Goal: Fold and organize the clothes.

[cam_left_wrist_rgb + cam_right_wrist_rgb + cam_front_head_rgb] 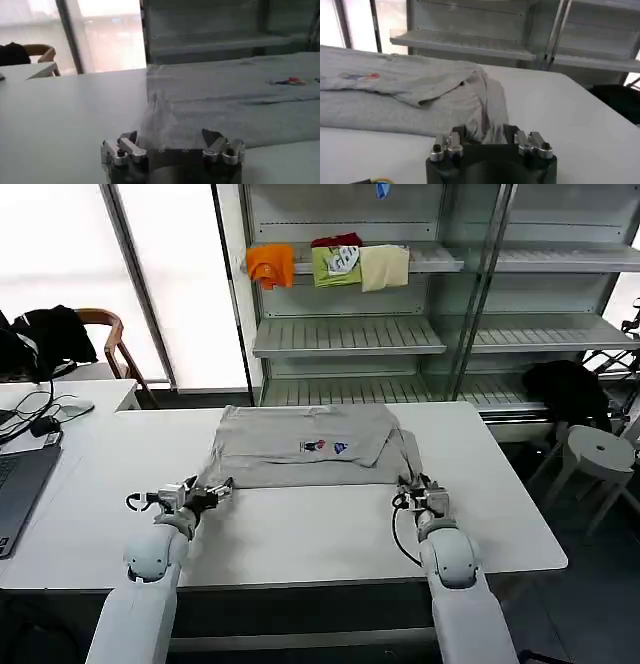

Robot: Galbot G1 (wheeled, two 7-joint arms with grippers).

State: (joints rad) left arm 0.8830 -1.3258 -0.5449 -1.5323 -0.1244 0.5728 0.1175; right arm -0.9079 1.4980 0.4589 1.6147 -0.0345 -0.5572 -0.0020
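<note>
L gripper pinches the near-left corner of the grey shirt; in the left wrist view its fingers stand a bit apart w/ fabric bunched up between them, so closed on cloth rather than spread. R gripper does the same at the near-right corner: the right wrist view has a ridge of shirt rising into the gap between its fingers.

Shirt lies flat on the white table, stretching away from both grippers toward the far edge, chest print facing up approx. midway between them. Near hem runs roughly straight from one gripper to the other. R side of the cloth is folded over and rumpled just ahead of the R gripper.

Room: bare tabletop behind both grippers, toward the robot, and outboard of each. Laptop and cables sit well off outboard of the L gripper. Shelving w/ folded cloths stands beyond the table's far edge.

Both arms reach fwd low over the table, forearms nearly parallel, wrists level, grippers at table height.
</note>
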